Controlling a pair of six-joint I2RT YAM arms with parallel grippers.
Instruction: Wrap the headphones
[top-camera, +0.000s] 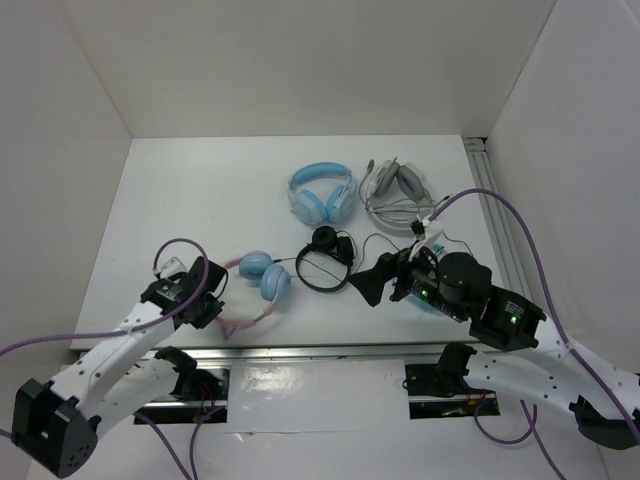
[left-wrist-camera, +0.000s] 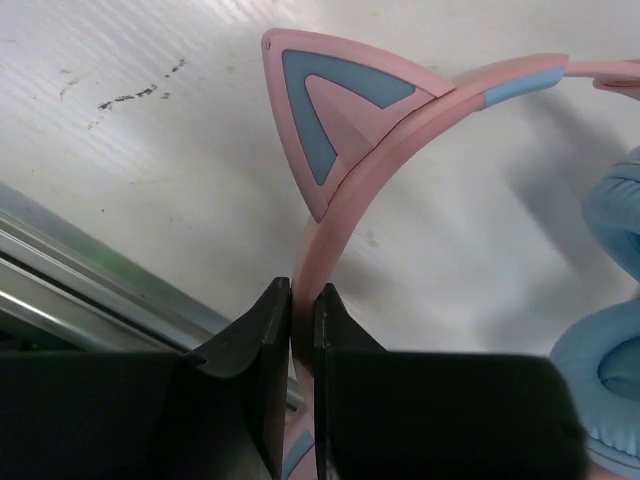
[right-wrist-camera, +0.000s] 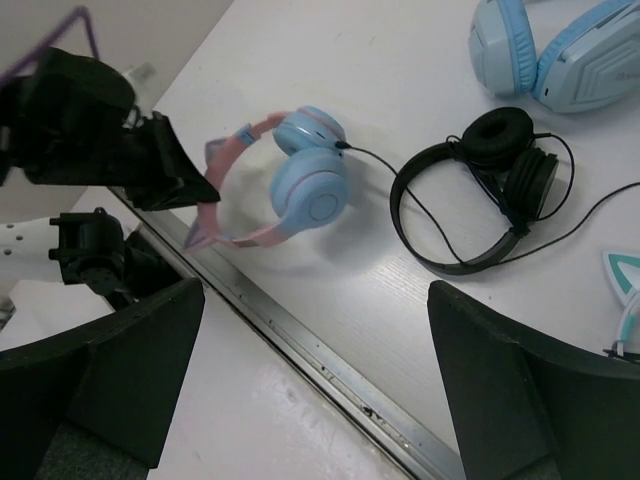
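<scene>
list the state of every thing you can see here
pink headphones: being lifted off the table, headband gripped
cable: loose, not wrapped
left gripper: shut on pink headphones
right gripper: open, empty
black headphones: lying untouched
blue headphones: lying untouched
white headphones: lying untouched

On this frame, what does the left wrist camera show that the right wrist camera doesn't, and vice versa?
Only the left wrist: close up, the left gripper, jaws shut on the pink headband of the headphones, near a cat ear. Only the right wrist: the right gripper, jaws open and empty, the black headphones, an all-blue pair and the thin cable. Both: the headphones and the left gripper at their headband.
</scene>
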